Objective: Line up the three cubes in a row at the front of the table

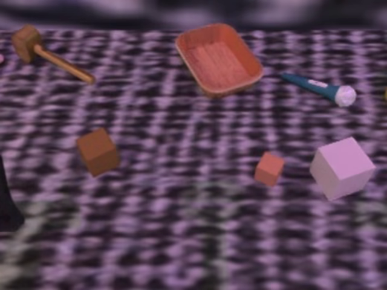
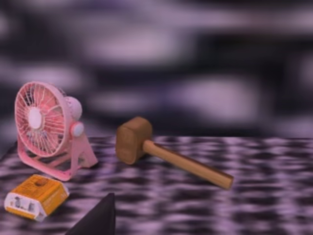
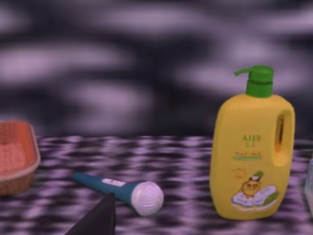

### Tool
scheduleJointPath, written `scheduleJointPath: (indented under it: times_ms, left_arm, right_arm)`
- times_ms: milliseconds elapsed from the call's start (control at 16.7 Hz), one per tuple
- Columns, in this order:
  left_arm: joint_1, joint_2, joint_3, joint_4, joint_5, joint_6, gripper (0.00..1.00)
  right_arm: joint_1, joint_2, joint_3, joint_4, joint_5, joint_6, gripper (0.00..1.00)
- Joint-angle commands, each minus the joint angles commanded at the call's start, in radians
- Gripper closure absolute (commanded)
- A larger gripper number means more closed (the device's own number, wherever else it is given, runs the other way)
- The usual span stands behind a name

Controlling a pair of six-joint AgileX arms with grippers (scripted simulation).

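Three cubes lie apart on the purple-and-black woven table [image 1: 181, 235]. The brown wooden-looking cube [image 1: 97, 151] is at mid-left. At mid-right sits the small salmon-orange cube [image 1: 269, 168], with the large pale pink-lilac cube [image 1: 341, 167] to its right. My left arm [image 1: 6, 202] shows as a dark shape at the table's left edge, clear of the brown cube. My left gripper [image 2: 186, 231] is open and empty, with one dark finger [image 2: 100, 220] in its wrist view. My right gripper [image 3: 142, 231] is open too, one finger [image 3: 100, 219] showing. The right arm is outside the top view.
At the back stand a wooden mallet [image 1: 51, 54], an orange-red tray [image 1: 219, 59] and a teal microphone [image 1: 320, 89]. A pink fan [image 2: 46, 127] and an orange-and-white box [image 2: 36, 196] are near the mallet. A yellow pump bottle [image 3: 252, 152] stands beyond the microphone.
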Motion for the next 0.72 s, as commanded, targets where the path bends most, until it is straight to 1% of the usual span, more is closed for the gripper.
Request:
scheduleJointPath:
  times_ms: [180,360,540,720]
  left_arm:
    - [0.0,0.0,0.0,0.0,0.0,0.0,0.0]
    - [0.0,0.0,0.0,0.0,0.0,0.0,0.0]
    - [0.0,0.0,0.0,0.0,0.0,0.0,0.0]
    - [0.0,0.0,0.0,0.0,0.0,0.0,0.0]
  right_arm:
    - [0.003,0.01,0.01,-0.006,0.0,-0.003,0.0]
    - [0.029,0.102,0.103,-0.064,0.001,-0.032,0.0]
    - [0.079,0.29,0.282,-0.174,0.001,-0.085,0.0]
    - [0.144,0.572,0.511,-0.322,0.0,-0.154,0.0]
